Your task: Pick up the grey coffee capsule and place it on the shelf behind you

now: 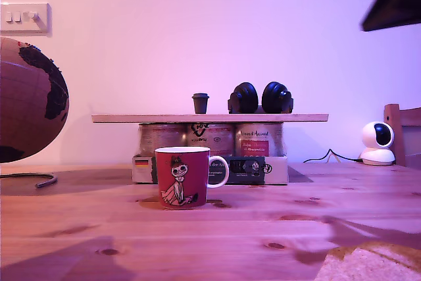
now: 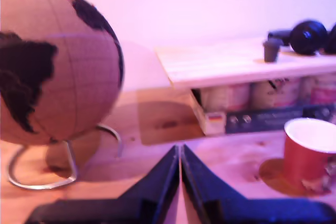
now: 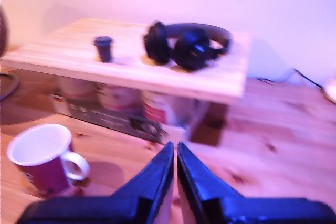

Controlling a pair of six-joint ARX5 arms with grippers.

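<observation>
Standing upright on the shelf [image 1: 131,118], the grey coffee capsule [image 1: 200,103] sits just beside the headphones [image 1: 260,98], above the tins [image 1: 210,139]. My first gripper [image 2: 180,153] and my second gripper [image 3: 175,150] both hover with fingers pressed together, holding nothing, near the red mug [image 1: 183,177]

A knotty pine tabletop [image 1: 217,228] carried a red cartoon mug [image 1: 182,177], a globe [image 1: 29,100] on a wire stand, a white camera [image 1: 377,143] and a printed box [image 1: 217,169]. Tins [image 1: 210,139] stood on the box and bore the shelf [image 1: 131,118]. On the shelf stood the grey coffee capsule [image 1: 200,102], upright, just beside black headphones [image 1: 260,98]
</observation>
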